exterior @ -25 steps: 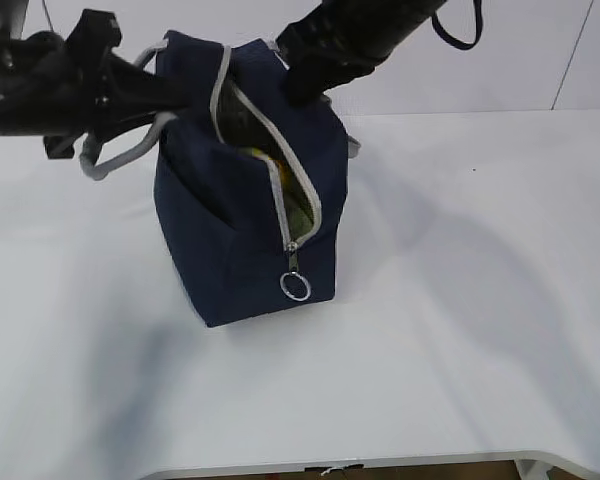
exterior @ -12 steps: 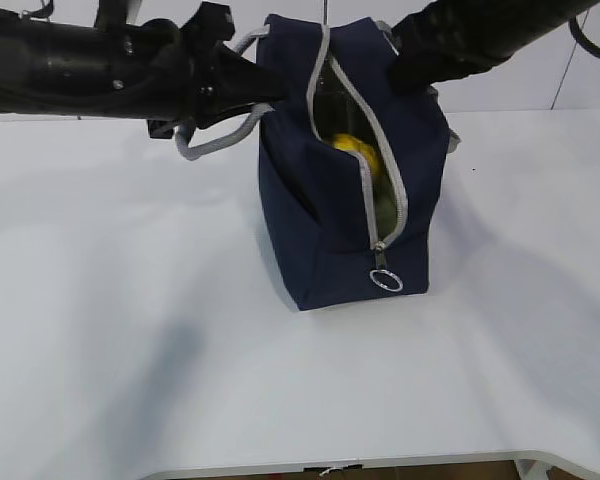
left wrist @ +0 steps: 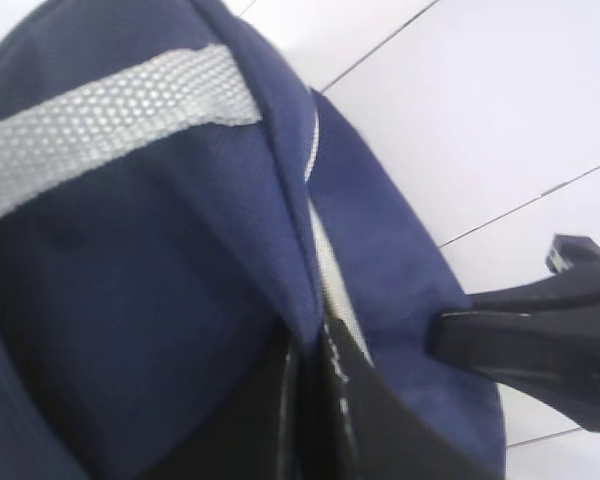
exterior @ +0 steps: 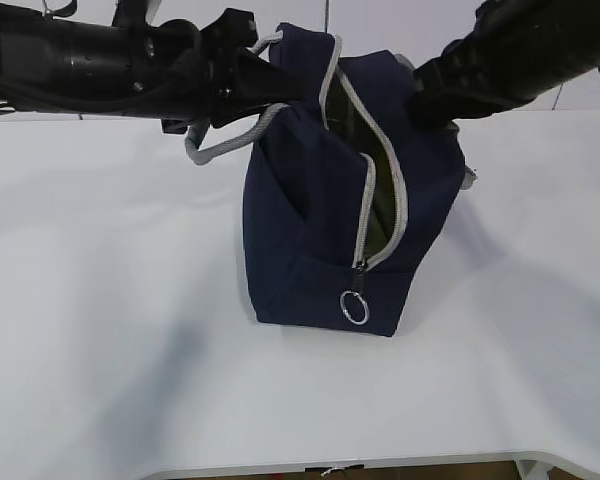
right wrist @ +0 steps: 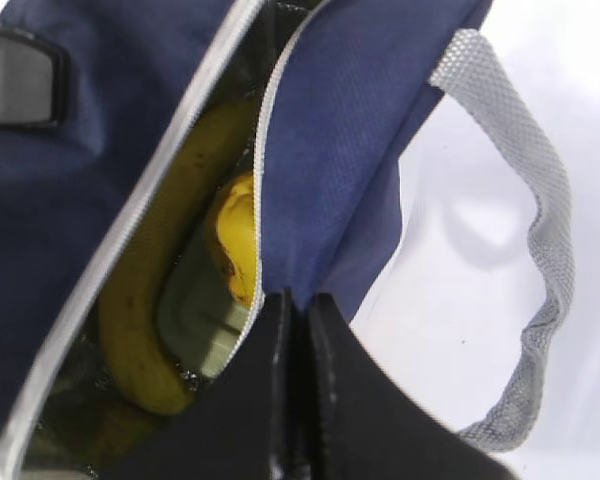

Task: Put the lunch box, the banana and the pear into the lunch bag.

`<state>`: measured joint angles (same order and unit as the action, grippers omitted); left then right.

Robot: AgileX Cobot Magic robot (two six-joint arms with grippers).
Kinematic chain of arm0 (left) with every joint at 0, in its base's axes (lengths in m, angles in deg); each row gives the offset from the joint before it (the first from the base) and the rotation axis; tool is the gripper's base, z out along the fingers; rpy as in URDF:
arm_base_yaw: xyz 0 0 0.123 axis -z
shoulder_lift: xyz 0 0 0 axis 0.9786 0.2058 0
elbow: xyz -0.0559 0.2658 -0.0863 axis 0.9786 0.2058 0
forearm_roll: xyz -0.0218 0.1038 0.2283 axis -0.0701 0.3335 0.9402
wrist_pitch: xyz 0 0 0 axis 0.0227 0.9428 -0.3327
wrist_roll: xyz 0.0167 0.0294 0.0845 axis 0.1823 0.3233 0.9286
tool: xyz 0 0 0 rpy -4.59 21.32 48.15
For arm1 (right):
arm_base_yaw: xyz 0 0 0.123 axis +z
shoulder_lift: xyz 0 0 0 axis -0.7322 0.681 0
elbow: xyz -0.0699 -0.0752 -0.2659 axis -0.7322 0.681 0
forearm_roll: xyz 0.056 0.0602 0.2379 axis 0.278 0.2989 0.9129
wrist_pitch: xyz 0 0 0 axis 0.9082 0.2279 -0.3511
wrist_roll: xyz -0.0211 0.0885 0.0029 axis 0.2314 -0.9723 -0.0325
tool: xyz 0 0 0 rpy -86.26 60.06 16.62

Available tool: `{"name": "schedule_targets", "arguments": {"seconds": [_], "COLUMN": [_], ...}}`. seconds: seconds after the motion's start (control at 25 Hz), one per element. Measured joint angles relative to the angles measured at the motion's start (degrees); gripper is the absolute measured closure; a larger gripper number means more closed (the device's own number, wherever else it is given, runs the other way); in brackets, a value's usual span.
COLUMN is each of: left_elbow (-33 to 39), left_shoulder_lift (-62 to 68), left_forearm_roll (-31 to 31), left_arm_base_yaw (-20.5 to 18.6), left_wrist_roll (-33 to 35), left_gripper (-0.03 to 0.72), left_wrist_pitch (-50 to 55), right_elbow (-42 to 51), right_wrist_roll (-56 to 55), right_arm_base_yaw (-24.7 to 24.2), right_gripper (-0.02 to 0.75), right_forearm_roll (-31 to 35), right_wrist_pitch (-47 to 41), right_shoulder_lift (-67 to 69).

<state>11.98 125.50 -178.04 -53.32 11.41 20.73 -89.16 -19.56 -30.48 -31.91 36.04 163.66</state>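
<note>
The boxy navy fabric lunch bag (exterior: pixel 320 215) hangs unzipped in the air above the white bench, with each rim pinched by a clamped gripper, left (left wrist: pixel 310 385) and right (right wrist: pixel 295 330). Inside lie the curved yellow banana (right wrist: pixel 145 300), the lumpy yellow pear (right wrist: pixel 235 240) and the sage-green-lidded lunch box (right wrist: pixel 200 320).

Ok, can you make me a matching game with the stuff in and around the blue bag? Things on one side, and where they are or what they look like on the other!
Things:
1. banana
2. lunch box
3. ring pull
4. left gripper

Descriptions:
A. pale green lid, lying inside the lunch bag
B. shiny metal circle hanging at the low end of the zipper
C. long, yellow and curved, inside the bag
D. shut on the bag's top edge

Pairs: 1-C, 2-A, 3-B, 4-D
</note>
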Motion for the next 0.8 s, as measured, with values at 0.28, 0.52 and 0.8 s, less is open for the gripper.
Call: {"name": "schedule_targets", "arguments": {"seconds": [0.28,0.52,0.8], "left_elbow": [0.00,-0.07,-0.28], "left_shoulder_lift": [0.23,0.40,2.89], "left_forearm_roll": [1.22,2.71,3.05], "left_arm_base_yaw": [0.00,0.00,0.57], "left_wrist_roll": [0.11,0.21,0.30], "left_gripper": [0.701,0.702,0.702], "left_wrist_pitch": [0.00,-1.13,-1.39], "right_elbow": [2.08,3.10,7.40], "right_wrist_roll": [0.00,0.46,7.51], "right_arm_base_yaw": [0.00,0.00,0.00], "right_gripper": [0.715,0.715,0.715], "right_forearm_roll": [0.95,2.70,9.20], "right_wrist_pitch": [3.43,4.90,10.96], "right_shoulder_lift": [-1.64,-1.64,-1.64]}}
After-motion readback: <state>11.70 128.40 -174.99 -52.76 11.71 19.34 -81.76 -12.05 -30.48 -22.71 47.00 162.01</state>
